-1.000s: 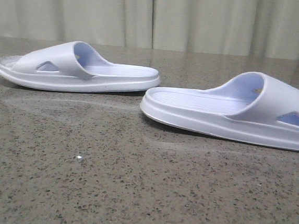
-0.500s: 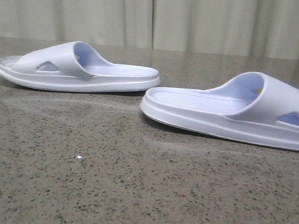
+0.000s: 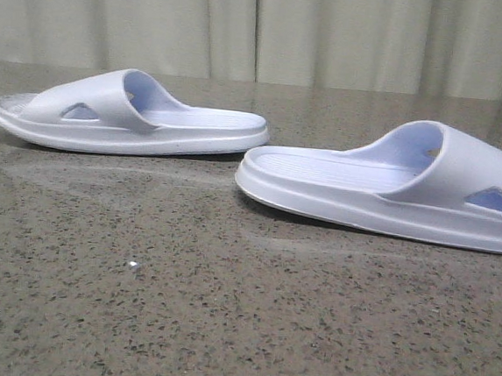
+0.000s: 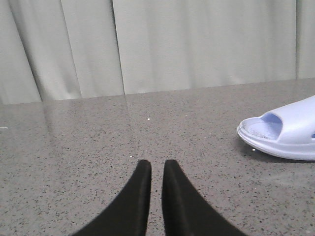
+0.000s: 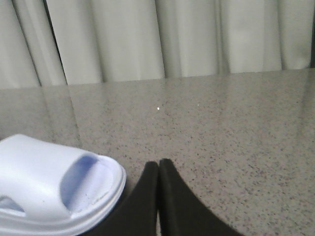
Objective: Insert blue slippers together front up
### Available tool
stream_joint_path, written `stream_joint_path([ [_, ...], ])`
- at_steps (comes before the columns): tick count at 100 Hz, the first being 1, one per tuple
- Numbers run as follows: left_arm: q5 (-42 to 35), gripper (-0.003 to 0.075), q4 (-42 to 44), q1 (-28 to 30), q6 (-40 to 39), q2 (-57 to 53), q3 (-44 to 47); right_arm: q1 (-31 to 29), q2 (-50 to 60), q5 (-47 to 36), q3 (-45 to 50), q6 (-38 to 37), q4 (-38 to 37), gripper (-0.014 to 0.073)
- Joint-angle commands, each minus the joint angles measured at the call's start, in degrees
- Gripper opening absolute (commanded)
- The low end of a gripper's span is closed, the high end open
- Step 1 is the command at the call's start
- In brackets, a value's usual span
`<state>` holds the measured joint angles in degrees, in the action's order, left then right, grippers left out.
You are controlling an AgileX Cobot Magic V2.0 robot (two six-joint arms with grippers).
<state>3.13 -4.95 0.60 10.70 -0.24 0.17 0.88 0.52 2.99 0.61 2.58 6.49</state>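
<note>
Two pale blue slippers lie sole-down on the speckled grey table, heels toward each other. One slipper (image 3: 130,111) sits at the far left, the other (image 3: 392,187) nearer at the right, running off the frame edge. Neither gripper shows in the front view. In the left wrist view my left gripper (image 4: 156,164) hangs over bare table, its black fingers a thin slit apart and empty, and a slipper's toe end (image 4: 283,132) lies off to one side. My right gripper (image 5: 158,163) has its tips touching and holds nothing. It is just beside a slipper's toe end (image 5: 49,187).
The grey stone-patterned table (image 3: 223,309) stretches from the front edge to a pale pleated curtain (image 3: 265,26) behind it. Nothing other than the slippers stands on it in these views.
</note>
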Motion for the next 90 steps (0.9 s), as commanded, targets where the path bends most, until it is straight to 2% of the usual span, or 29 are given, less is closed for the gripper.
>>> stream_joint_path([
  [1, -4.7, 0.0015, -3.2, -0.5, -0.4, -1.7, 0.5, -0.1, 1.2, -6.8, 1.2, 0.3, 3.9, -0.0089],
  [26, -4.7, 0.0015, -16.9, -0.5, -0.4, -1.7, 0.5, -0.1, 1.2, -6.8, 1.2, 0.3, 8.4, -0.0089],
  [39, -4.7, 0.0015, -27.8, -0.5, -0.4, -1.7, 0.5, -0.1, 1.2, -6.6, 1.2, 0.3, 18.1, -0.0089],
  [47, -4.3, 0.0015, -39.2, -0.5, -0.4, -1.7, 0.5, -0.1, 1.2, -5.2, 1.1, 0.3, 24.1, -0.0089],
  [52, -4.2, 0.0015, -42.7, -0.5, -0.4, -1.7, 0.3, -0.1, 1.2, -4.1, 1.0, 0.3, 28.0, -0.0088],
  [60, -0.9, 0.0015, -43.3, -0.5, -0.4, -1.6, -0.9, -0.1, 1.2, -1.0, 0.0, 0.3, 30.9, -0.0086],
  [72, 2.4, 0.0015, -39.9, -0.5, -0.4, 0.3, -4.5, -0.1, -0.5, 1.9, -3.5, 0.3, 30.1, -0.0076],
  [90, 6.5, 0.0015, -30.5, -0.5, -0.4, 10.7, -13.8, -0.1, -12.2, 4.6, -11.0, 0.3, 28.7, -0.0076],
])
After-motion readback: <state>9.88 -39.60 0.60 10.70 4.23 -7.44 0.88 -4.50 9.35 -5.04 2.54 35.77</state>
